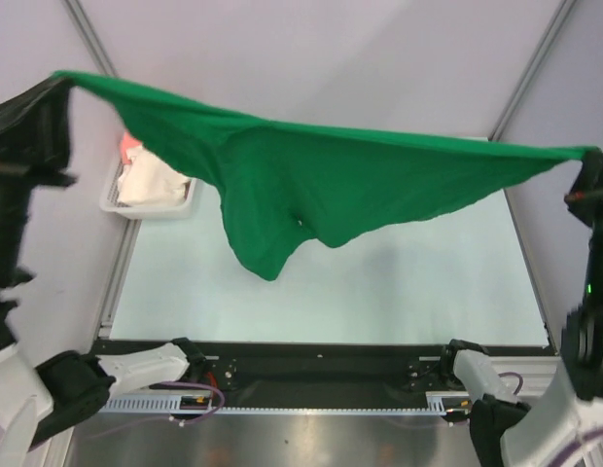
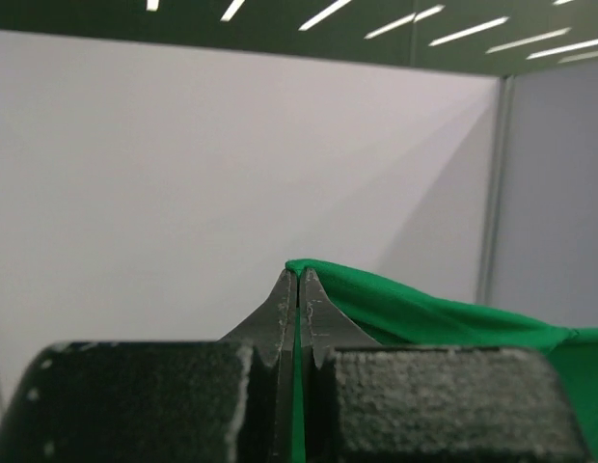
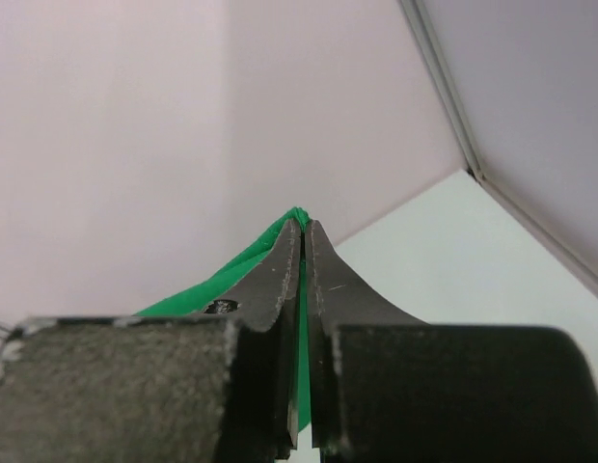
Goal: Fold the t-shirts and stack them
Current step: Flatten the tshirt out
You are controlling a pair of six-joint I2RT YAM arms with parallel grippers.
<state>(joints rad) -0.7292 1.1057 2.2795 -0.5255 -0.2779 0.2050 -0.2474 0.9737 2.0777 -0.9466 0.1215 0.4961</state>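
Observation:
A bright green t-shirt (image 1: pixel 321 185) hangs stretched wide in the air above the table, sagging in the middle. My left gripper (image 1: pixel 60 80) is shut on its left corner, high at the upper left. My right gripper (image 1: pixel 585 156) is shut on its right corner at the far right. In the left wrist view the green t-shirt (image 2: pixel 424 313) is pinched between the shut fingers of my left gripper (image 2: pixel 298 272). The right wrist view shows my right gripper (image 3: pixel 305 225) clamped on the green t-shirt (image 3: pixel 207 289). Cream-white and salmon-pink t-shirts (image 1: pixel 146 180) lie in a basket at the back left.
A white plastic basket (image 1: pixel 117 206) sits at the table's back left corner. The pale table top (image 1: pixel 399 292) lies below the hanging cloth. Grey walls and metal frame posts (image 1: pixel 535 68) close the back and sides.

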